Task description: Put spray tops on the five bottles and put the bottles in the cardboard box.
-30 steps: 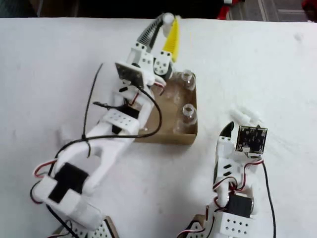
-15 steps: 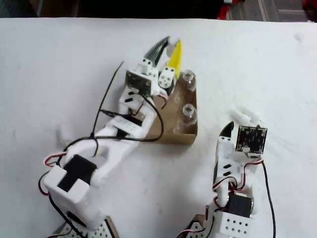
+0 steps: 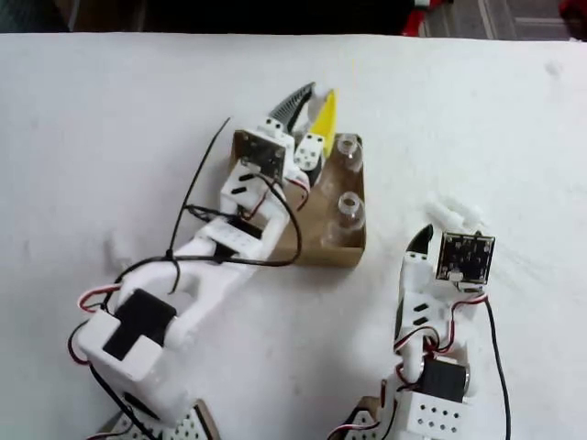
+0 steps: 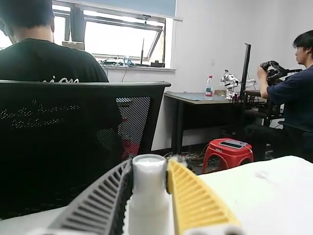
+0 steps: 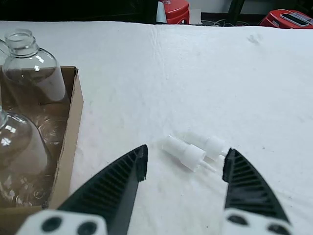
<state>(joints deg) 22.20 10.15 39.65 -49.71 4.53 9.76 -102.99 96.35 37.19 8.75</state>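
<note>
**Item 1: white spray top** [image 4: 148,193]. Pinched upright between the left jaws, one grey and one yellow, which are closed narrow against its sides. Its flat crown sits about level with their tips. Judged light, rigid moulded plastic with smooth sides, so it may swivel or slip under a light pinch. It is best gripped across the body, leaving the underside free to meet a bottle neck. The lower part is hidden.

**Item 2: two loose spray tops** [image 5: 191,154]. They lie on their sides close together on the worktop [image 5: 254,73], just ahead of the right jaws and in line with the gap between them. The right jaws, both black, stand wide apart and hold nothing. These tops are judged likely to roll. Take one across the thicker barrel rather than the thin nozzle end.

**Item 3: clear bottles** [image 3: 348,207]. Two can be seen standing upright in the cardboard box [image 3: 330,253], necks open with no tops fitted. They are below and beside the yellow left jaw, and off to one side of the right jaws. Judged empty, thin-walled and light, so easily tipped or dented. Hold them gently at the shoulder, or steady the body while a top goes on. The left arm covers the rest of the box.
</note>
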